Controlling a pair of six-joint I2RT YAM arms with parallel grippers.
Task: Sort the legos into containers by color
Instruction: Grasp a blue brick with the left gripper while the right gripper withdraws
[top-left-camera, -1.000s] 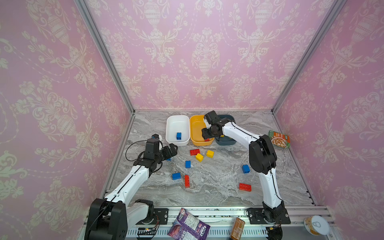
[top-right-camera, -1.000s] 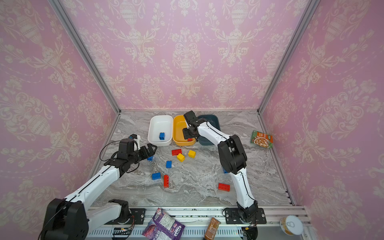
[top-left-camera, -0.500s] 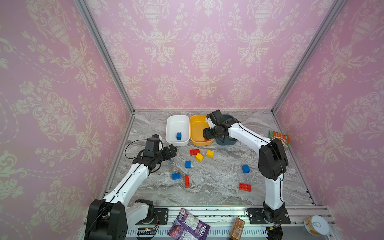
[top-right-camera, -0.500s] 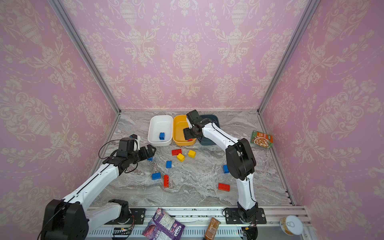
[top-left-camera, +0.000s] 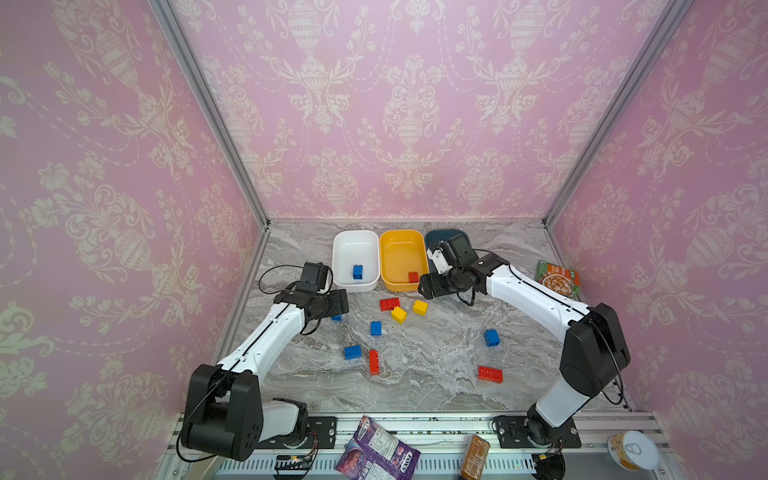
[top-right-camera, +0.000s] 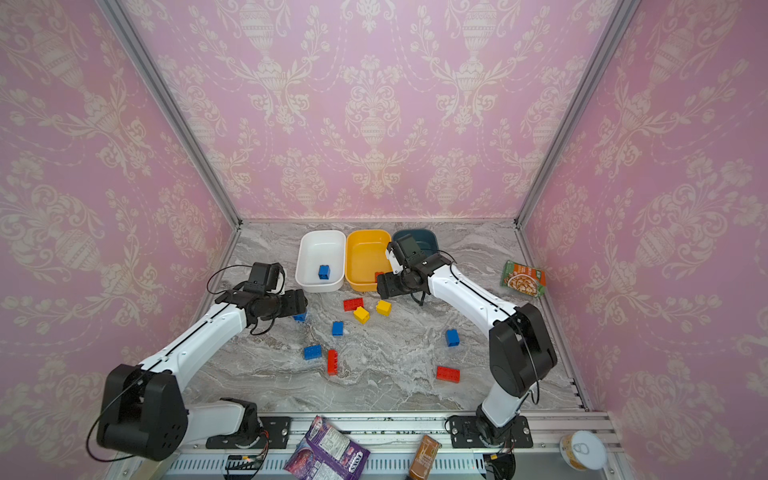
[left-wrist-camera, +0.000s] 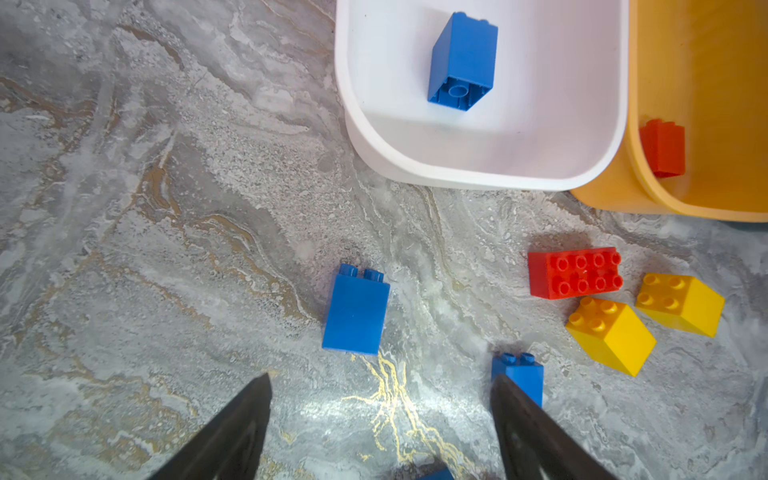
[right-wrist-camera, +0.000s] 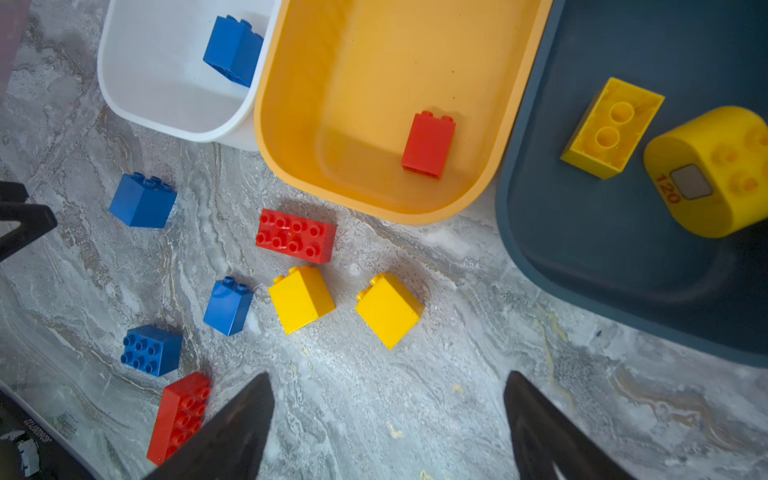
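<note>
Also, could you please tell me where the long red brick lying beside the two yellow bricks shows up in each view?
In a top view: long red brick, on the marble below the yellow-orange tub.
In a top view: again below that tub.
Left wrist view: between that tub and the yellow bricks, at.
Right wrist view: likewise, studs facing the camera.
Shared landmark: the two yellow bricks beside it.

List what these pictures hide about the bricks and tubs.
Dark blue tub: inside covered by the right arm in both top views.
Red brick in the yellow tub: mostly behind that arm in a top view.
Blue brick: cut off at the left wrist view's edge.
Round yellow piece: cut off at the right wrist view's edge.
</note>
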